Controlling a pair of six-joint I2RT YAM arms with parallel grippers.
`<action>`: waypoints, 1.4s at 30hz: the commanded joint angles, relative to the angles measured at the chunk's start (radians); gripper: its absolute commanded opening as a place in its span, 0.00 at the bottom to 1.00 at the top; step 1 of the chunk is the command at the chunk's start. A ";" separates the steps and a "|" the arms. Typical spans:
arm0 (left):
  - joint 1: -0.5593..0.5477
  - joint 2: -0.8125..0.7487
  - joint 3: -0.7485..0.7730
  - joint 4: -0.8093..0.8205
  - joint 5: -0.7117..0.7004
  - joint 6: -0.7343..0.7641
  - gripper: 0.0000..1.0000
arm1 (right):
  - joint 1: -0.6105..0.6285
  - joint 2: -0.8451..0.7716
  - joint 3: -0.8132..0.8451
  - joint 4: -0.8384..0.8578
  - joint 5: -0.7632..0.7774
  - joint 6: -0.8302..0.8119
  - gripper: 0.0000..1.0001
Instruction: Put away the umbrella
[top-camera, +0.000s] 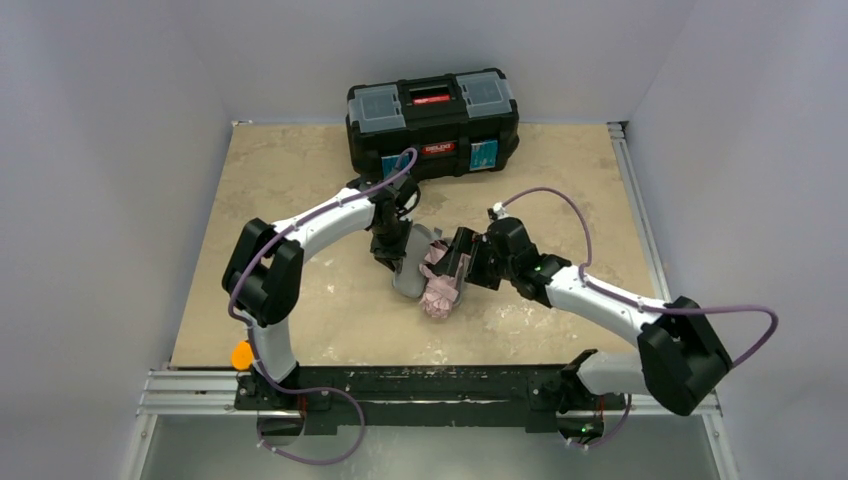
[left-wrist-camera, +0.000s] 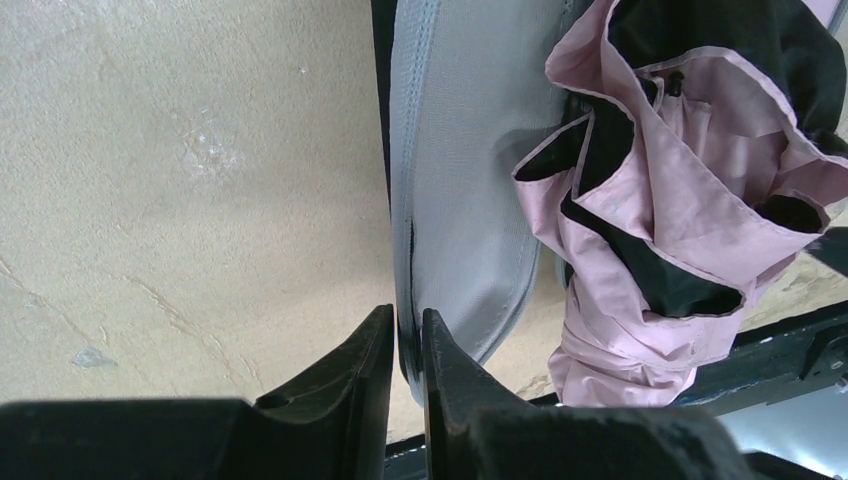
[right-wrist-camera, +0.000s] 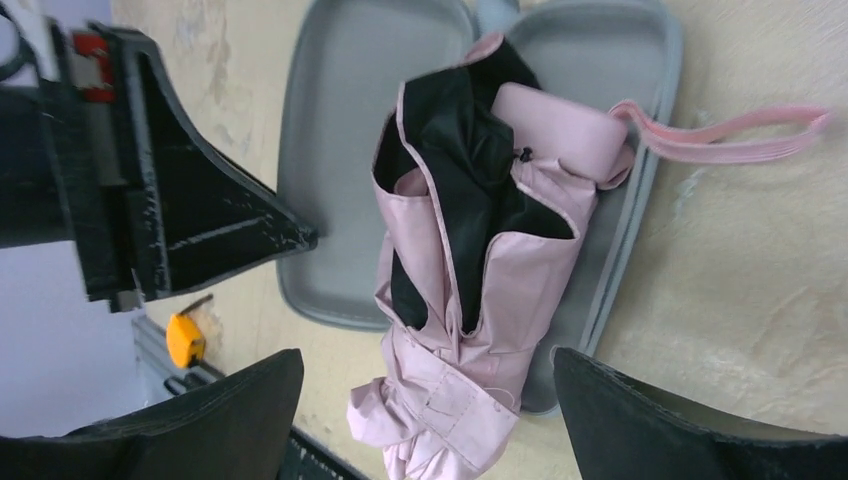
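The umbrella (right-wrist-camera: 480, 270) lies loosely bunched across one half of the open grey case (right-wrist-camera: 350, 150), near the middle of the table (top-camera: 300, 180), with one end overhanging the rim toward the near edge. The left tool (left-wrist-camera: 407, 325) pinches the other half's rim. The right tool (right-wrist-camera: 428, 365) hangs wide open above the fabric. Folding the case shut now would likely trap loose folds or the wrist strap (right-wrist-camera: 740, 135) trailing outside, and the thin-edge pinch could slip.

Overhead camera far; both wrist cameras near umbrella (right-wrist-camera: 500, 290).
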 joint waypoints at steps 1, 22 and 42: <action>0.006 -0.049 -0.004 0.023 0.018 0.006 0.15 | -0.023 0.068 -0.021 0.148 -0.133 0.034 0.97; 0.005 -0.039 -0.007 0.011 0.034 0.018 0.10 | -0.050 0.294 -0.096 0.380 -0.228 0.068 0.58; -0.001 -0.053 0.006 -0.038 -0.020 -0.003 0.00 | -0.051 0.187 0.119 0.119 -0.021 -0.099 0.35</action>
